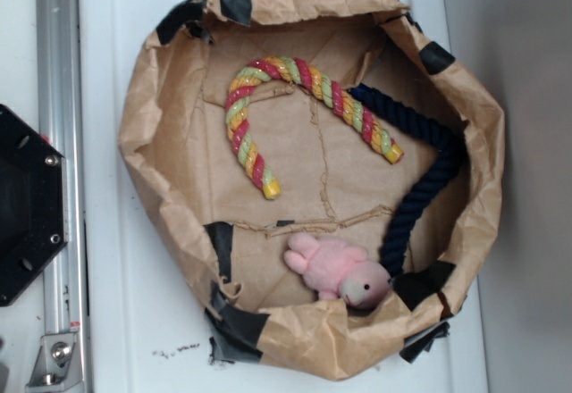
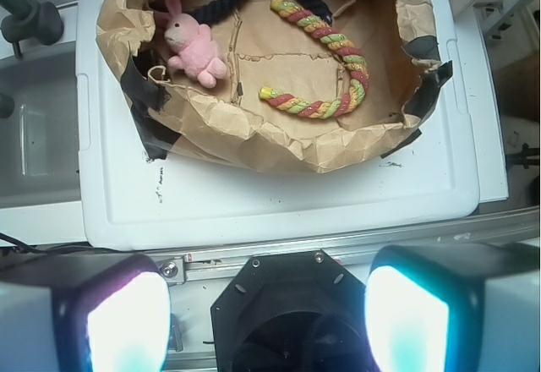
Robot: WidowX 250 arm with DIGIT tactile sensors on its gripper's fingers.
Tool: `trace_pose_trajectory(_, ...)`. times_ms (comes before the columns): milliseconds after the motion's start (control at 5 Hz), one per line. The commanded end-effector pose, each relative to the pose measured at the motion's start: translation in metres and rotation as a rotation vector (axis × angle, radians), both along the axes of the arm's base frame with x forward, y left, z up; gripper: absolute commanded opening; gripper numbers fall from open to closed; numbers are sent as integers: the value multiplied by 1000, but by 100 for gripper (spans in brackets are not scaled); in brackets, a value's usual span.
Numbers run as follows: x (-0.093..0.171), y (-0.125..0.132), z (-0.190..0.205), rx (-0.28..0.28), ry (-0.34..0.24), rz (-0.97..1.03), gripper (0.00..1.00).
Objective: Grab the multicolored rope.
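The multicolored rope (image 1: 295,112), twisted from red, yellow and light green strands with yellow ends, lies bent in an arch on the floor of a crumpled brown paper bag (image 1: 152,134). The wrist view shows the same rope (image 2: 334,76) in the bag's right half. My gripper (image 2: 266,317) is open, high above the black robot base and well short of the bag, with nothing between its glowing pads (image 2: 127,321). It does not appear in the exterior view.
A dark navy rope (image 1: 429,174) curves along the bag's right wall, touching the multicolored one near its right end. A pink plush bunny (image 1: 335,268) lies at the bag's front. The bag sits on a white lid (image 1: 116,321); a black base (image 1: 27,205) and metal rail (image 1: 58,98) stand left.
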State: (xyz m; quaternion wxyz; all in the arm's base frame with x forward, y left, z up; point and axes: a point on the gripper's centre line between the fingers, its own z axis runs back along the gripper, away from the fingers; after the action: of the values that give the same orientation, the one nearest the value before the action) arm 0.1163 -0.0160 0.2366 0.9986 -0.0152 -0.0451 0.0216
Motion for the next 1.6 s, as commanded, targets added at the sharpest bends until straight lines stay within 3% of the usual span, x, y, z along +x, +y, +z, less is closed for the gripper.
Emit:
trace_pose_trajectory(0, 0, 0, 0, 0, 0, 0, 100)
trace_pose_trajectory(200, 50, 13, -26, -51, -20, 250, 100)
trace_pose_trajectory(400, 95, 28, -63, -57, -18, 500, 100)
trace_pose_trajectory(600, 140, 49, -114, 10, 25, 667, 100)
trace_pose_trajectory(800, 163, 60, -168, 57, 117, 779, 100)
trace_pose_trajectory(1000, 163, 70, -184, 80, 106, 879, 100)
trace_pose_trajectory(1200, 141, 89, -181, 105, 102, 937, 100)
trace_pose_trajectory(1400, 125, 107, -177, 64, 74, 885, 100)
